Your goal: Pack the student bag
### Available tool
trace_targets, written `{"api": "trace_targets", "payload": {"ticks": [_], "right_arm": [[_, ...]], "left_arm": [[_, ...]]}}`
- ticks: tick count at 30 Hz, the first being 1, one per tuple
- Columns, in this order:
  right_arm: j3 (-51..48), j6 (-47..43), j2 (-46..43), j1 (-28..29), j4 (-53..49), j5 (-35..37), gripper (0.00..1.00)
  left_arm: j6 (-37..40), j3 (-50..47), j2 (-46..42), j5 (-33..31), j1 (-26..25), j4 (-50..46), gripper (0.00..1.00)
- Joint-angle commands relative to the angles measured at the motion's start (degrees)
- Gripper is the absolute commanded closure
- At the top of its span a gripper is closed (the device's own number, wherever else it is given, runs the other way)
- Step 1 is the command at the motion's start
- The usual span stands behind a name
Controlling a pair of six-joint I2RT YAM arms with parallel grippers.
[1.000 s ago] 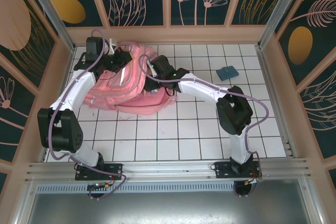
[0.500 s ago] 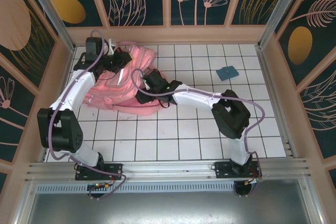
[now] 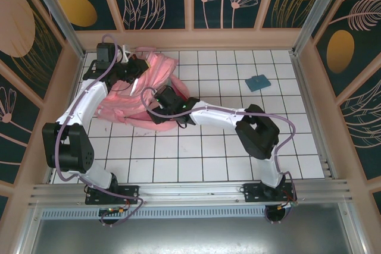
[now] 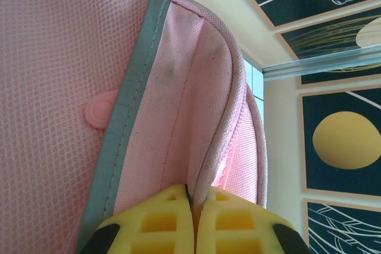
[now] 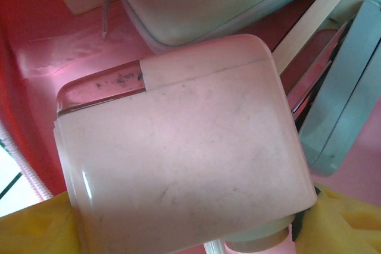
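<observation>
Change: the right end effector (image 3: 161, 100) had moved toward the near-left, deeper into the student bag (image 3: 122, 108).
Bag: far-left part of the worktop (image 3: 226, 147).
Left: the left end effector (image 4: 191, 197) was together, pinching bag fabric.
Right: clamped on a pale case (image 5: 178, 147).
Count: one bag, at least two cases, one blue pad (image 3: 258, 81).

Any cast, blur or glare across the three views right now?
Top external: even light, sharp, soft shadow beside the student bag. Left wrist: bag weave crisp, yellow fingers slightly soft at the bottom edge, wall behind bright. Right wrist: heavy pink-red cast, pale rounded case very close and soft, small highlights on it.
</observation>
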Motion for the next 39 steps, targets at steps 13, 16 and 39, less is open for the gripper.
{"api": "trace_targets", "payload": {"ticks": [13,16,39], "right_arm": [[1.93,-4.34,1.32,-4.45,-0.24,5.16,0.31],[-0.29,-7.46,-0.99,-2.04,2.52,3.59,0.31],[-3.46,-4.72,-4.11,-3.75,2.63,-6.58,0.06]], "left_arm": [[-1.33,-0.73,-2.27,1.49,-0.13,9.47,1.00],[-1.18,-0.55,-1.99,1.31,-0.13,9.46,1.00],[-0.39,0.49,-1.15,1.32,-0.13,8.17,1.00]]}}
